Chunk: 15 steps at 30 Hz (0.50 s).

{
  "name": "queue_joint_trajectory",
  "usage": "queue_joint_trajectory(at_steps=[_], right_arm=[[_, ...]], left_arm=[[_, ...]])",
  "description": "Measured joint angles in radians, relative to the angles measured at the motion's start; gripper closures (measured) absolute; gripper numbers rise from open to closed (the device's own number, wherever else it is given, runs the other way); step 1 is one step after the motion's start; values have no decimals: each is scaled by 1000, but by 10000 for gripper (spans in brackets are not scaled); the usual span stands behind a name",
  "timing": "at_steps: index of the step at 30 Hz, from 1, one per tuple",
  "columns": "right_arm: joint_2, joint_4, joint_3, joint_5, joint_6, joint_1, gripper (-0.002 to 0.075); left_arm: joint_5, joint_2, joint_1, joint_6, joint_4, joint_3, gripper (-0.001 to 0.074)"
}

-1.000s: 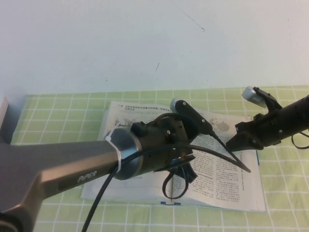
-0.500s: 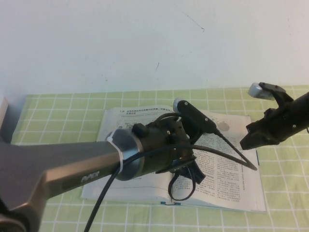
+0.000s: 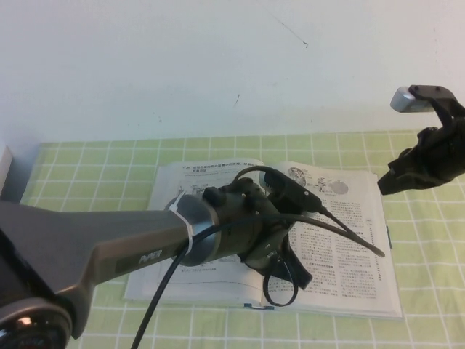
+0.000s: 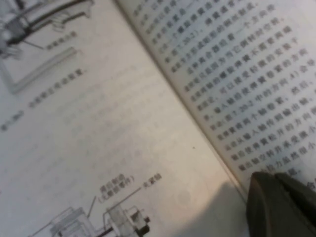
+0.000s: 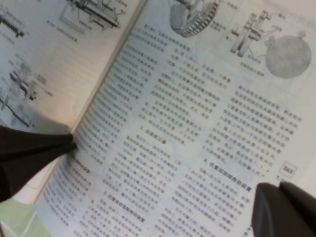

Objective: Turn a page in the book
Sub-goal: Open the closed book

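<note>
The book (image 3: 349, 240) lies open on the green checked cloth. The page (image 3: 207, 174) with shaft-machine drawings lies flat on the book's left half, mostly hidden under my left arm; it also shows in the left wrist view (image 4: 98, 138) and the right wrist view (image 5: 59, 59). My left gripper (image 3: 290, 273) is shut, its tip down at the book's centre fold (image 4: 279, 197), and it shows as a dark tip in the right wrist view (image 5: 69, 145). My right gripper (image 3: 385, 185) is shut and empty, raised above the book's right edge (image 5: 281, 207).
The right-hand leaf (image 5: 197, 123) has text columns and round figures at the top. The green checked cloth (image 3: 429, 247) surrounds the book. A white wall stands behind. A grey object (image 3: 6, 171) sits at the far left edge.
My right gripper has lifted up and to the right, away from the book's right leaf. My left gripper has shifted a little lower toward the book's front edge.
</note>
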<state>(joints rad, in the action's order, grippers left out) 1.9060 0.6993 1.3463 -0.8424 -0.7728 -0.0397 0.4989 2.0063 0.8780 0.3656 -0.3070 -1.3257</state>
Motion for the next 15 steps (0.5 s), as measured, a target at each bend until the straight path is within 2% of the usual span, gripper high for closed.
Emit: queue_joint_trajectory(at_steps=[7, 15], right_arm=[[-18, -2, 0, -7, 3, 0, 727], [-32, -2, 0, -9, 5, 0, 727]], left_arm=[[-31, 0, -4, -166, 196, -2, 738], [-35, -5, -4, -190, 232, -2, 738]])
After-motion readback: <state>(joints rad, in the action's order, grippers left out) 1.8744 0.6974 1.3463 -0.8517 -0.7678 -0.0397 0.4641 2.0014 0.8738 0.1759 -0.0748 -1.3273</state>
